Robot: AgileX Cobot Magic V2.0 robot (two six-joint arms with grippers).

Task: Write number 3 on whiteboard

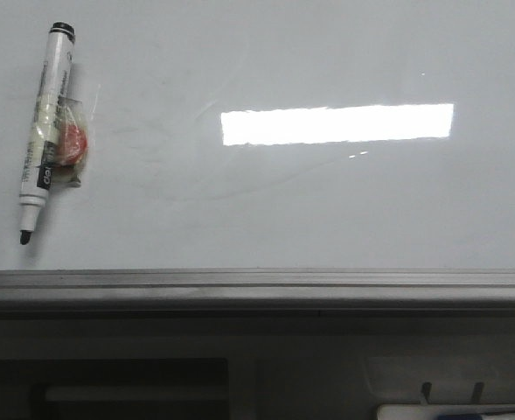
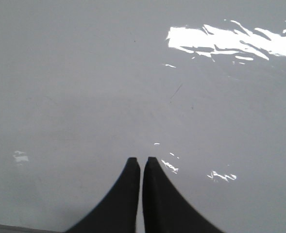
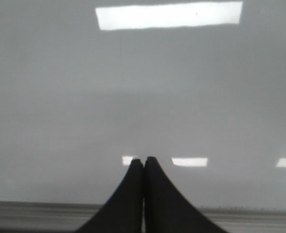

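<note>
The whiteboard (image 1: 327,210) lies flat and fills the front view, with a bright rectangular reflection in its middle. No number 3 shows on it, only faint grey smudges. A white marker (image 1: 44,131) with a black cap end and bare black tip lies on the board at the far left, with a small red piece taped to its side. Neither gripper shows in the front view. My left gripper (image 2: 142,160) is shut and empty over bare board. My right gripper (image 3: 143,159) is shut and empty above the board near its frame edge (image 3: 36,213).
The board's grey metal frame (image 1: 257,284) runs across the near side in the front view. Below it is the dark robot base with a white object (image 1: 454,411) at the lower right.
</note>
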